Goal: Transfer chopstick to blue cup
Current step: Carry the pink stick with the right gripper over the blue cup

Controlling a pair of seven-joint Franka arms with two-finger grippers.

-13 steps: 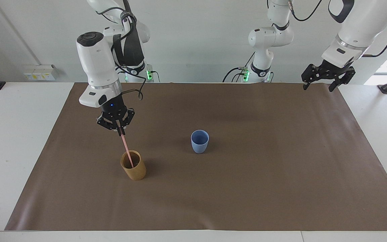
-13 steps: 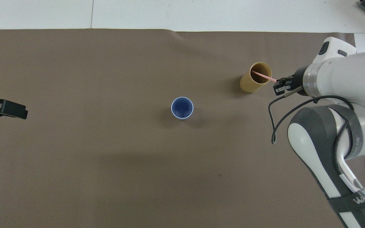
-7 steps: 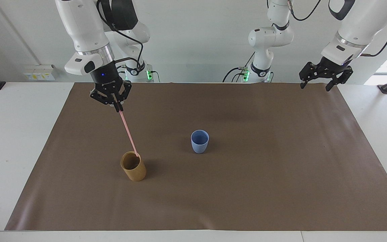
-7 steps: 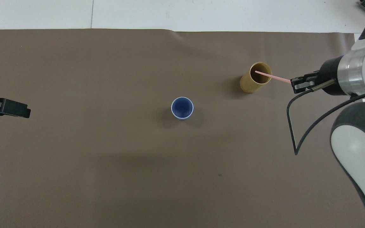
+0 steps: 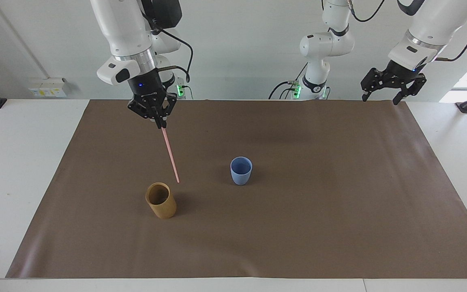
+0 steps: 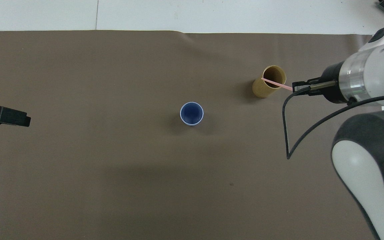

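**benchwatcher:** Since the earlier frame the right gripper had lifted the chopstick all the way out of the tan cup. Before, the tip was still down inside the cup. Now the whole stick hung free in the air under the gripper, slanted a little, with its lower tip just above and beside the cup's rim toward the blue cup.

**mat_guy:** And the grip itself?

**benchwatcher:** Fingertips were pressed together on the top end of the chopstick, pinching it. From overhead the stick crossed the tan cup's mouth, but the facing view showed it clear of the cup.

**mat_guy:** Where was the blue cup relative to that gripper?

**benchwatcher:** Upright on the brown mat, off toward the left arm's end from the right gripper, well apart from the dangling tip. Nothing in it. The tan cup stood below the gripper, also upright.

**mat_guy:** Left arm doing anything?

**benchwatcher:** Nope, it was just waiting. The left gripper hung up in the air over the mat's edge at its own end of the tabletop, jaws spread wide and holding nothing.
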